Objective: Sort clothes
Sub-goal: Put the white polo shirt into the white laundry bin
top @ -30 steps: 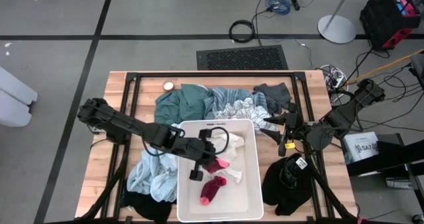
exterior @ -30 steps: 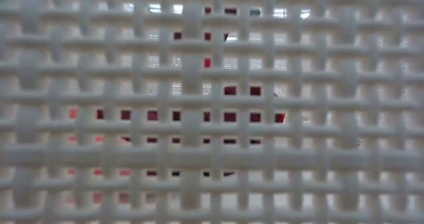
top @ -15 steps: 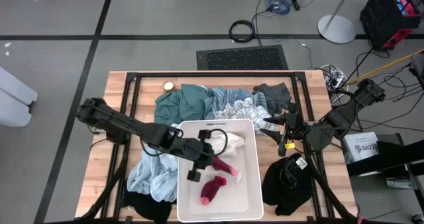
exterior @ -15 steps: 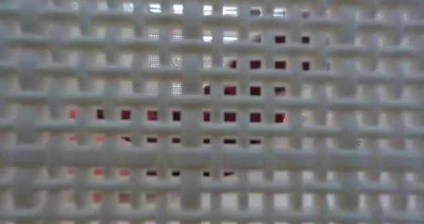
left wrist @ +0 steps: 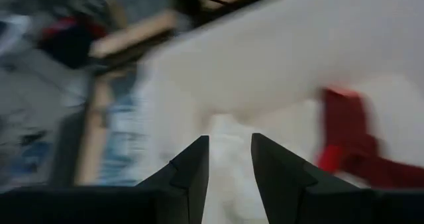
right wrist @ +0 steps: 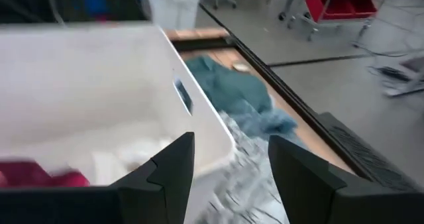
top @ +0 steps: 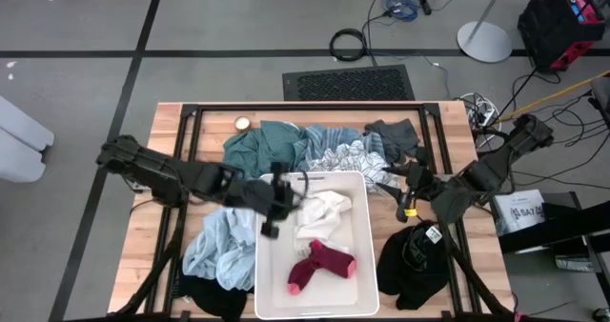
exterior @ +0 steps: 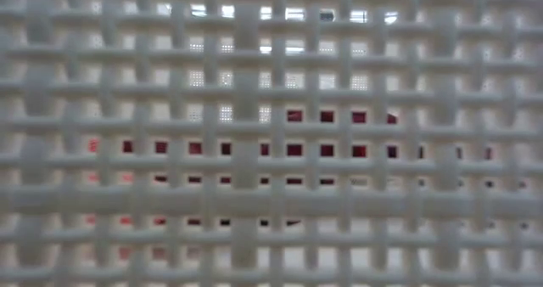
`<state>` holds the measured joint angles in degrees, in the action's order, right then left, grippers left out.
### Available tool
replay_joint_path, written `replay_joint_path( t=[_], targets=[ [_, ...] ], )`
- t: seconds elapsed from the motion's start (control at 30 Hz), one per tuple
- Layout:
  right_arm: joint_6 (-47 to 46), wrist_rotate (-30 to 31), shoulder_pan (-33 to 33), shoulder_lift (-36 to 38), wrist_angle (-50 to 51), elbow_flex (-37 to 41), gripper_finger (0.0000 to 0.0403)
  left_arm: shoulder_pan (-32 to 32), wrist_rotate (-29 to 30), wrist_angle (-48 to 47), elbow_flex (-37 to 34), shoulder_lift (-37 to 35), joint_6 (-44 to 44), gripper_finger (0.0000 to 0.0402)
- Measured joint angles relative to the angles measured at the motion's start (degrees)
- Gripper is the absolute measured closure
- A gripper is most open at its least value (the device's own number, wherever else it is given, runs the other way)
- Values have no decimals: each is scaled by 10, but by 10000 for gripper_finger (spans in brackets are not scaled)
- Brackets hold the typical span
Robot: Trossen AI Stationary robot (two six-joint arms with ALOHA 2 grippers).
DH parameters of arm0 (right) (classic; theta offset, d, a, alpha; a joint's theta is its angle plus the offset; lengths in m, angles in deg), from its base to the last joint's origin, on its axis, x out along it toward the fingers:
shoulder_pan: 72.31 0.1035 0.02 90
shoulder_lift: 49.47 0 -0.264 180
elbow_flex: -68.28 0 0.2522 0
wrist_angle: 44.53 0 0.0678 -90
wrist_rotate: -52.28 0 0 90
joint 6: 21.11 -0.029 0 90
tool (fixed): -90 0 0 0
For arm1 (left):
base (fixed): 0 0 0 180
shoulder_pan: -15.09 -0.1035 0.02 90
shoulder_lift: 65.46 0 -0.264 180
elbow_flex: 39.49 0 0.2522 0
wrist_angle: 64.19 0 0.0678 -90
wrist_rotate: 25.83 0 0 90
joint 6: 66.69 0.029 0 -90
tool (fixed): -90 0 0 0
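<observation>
Bench (top: 152,265) of pale wood slats in a black frame carries everything, seen from above. Bin (top: 357,282), white and rectangular, sits at the middle of the near edge; its woven wall (exterior: 254,194) fills the low view, with red patches showing through the holes.

Clothes lie around and inside the bin. A teal garment (top: 259,147) and a striped one (top: 334,152) are heaped along the far edge, just behind the bin. A dark grey piece (top: 393,133) lies toward the far right corner. A light blue garment (top: 214,246) is bunched against the bin's left wall, with black cloth (top: 200,298) below it at the near left corner. A black heap (top: 415,260) lies at the near right corner, just beside the bin. Inside the bin, a white piece (top: 319,212) lies in the far half and two dark red socks in the near half, all touching.

The left arm reaches from the left edge across to the bin's far left corner. Its claw (top: 271,217) hangs over the bin's left rim, fingers (left wrist: 192,177) slightly spread and pinching nothing; past them its wrist view shows white cloth and the red blur of the socks.

The right arm waits at the right edge, its claw (top: 393,191) beside the bin, beyond the black heap, fingers (right wrist: 172,164) spread and empty.
</observation>
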<state>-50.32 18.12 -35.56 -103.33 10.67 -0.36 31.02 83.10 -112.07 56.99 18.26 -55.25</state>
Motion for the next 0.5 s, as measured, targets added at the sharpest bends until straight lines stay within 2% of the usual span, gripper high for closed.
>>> replay_joint_path(
  t=[0.1,0.2,0.3,0.37,0.5],
  targets=[
    [-8,11,0,-10,54,1,222,-46,-4,13,0,-21,12,279],
    [-28,46,-1,-14,79,11,222,-103,-60,17,0,-38,12,279],
    [-34,50,-21,-13,97,14,222,-160,-134,19,0,-52,21,279],
    [-47,20,-43,-8,108,14,222,-192,-180,16,-1,-58,22,279],
    [-51,-78,-108,-6,112,14,222,-245,-243,16,-26,-71,22,279]
  ],
)
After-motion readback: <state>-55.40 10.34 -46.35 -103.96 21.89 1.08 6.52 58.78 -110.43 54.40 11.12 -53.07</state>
